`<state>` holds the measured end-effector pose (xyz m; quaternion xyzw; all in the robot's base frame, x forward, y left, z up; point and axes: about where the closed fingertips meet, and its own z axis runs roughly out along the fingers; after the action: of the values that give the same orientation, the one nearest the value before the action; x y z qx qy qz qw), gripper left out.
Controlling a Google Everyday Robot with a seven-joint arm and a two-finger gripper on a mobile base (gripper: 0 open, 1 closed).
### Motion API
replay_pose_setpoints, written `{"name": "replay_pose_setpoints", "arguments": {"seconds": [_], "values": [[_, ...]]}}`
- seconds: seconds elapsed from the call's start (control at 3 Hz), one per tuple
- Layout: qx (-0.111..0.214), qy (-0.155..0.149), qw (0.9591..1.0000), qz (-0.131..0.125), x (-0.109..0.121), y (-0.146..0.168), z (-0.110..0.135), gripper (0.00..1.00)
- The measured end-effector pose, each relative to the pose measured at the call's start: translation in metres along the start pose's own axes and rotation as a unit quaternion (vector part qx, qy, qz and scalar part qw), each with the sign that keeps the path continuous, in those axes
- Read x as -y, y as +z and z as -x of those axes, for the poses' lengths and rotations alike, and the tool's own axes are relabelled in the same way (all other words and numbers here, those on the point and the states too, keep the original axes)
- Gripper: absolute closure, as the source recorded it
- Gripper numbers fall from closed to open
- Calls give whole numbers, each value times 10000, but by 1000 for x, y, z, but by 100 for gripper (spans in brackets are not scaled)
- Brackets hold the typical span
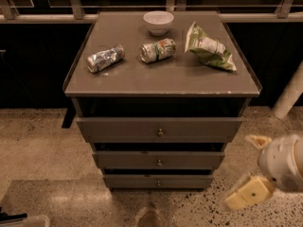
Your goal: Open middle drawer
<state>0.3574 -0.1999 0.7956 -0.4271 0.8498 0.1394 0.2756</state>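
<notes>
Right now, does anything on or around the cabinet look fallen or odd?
Yes. Two cans lie on their sides on the cabinet top: a silver can at left and a green can near the middle. The bowl stands upright. The gripper hangs open at lower right, apart from the middle drawer.

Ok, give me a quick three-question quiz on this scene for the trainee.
1. How many cans lie on the cabinet?
2. True or false: the gripper touches the middle drawer.
3. The gripper is: A) above the cabinet; B) low, right of the cabinet, open; C) left of the cabinet.
Key: 1 two; 2 false; 3 B.
</notes>
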Motion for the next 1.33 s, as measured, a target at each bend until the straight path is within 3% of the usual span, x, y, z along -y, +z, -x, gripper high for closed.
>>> {"name": "replay_pose_setpoints", "arguments": {"seconds": [0.33,0.67,1.33], "values": [[330,613,9971,320,-10,37,-58,0],[421,1116,9912,580,-16,72,-102,0],[516,1104,9908,584,-21,70,-104,0]]}}
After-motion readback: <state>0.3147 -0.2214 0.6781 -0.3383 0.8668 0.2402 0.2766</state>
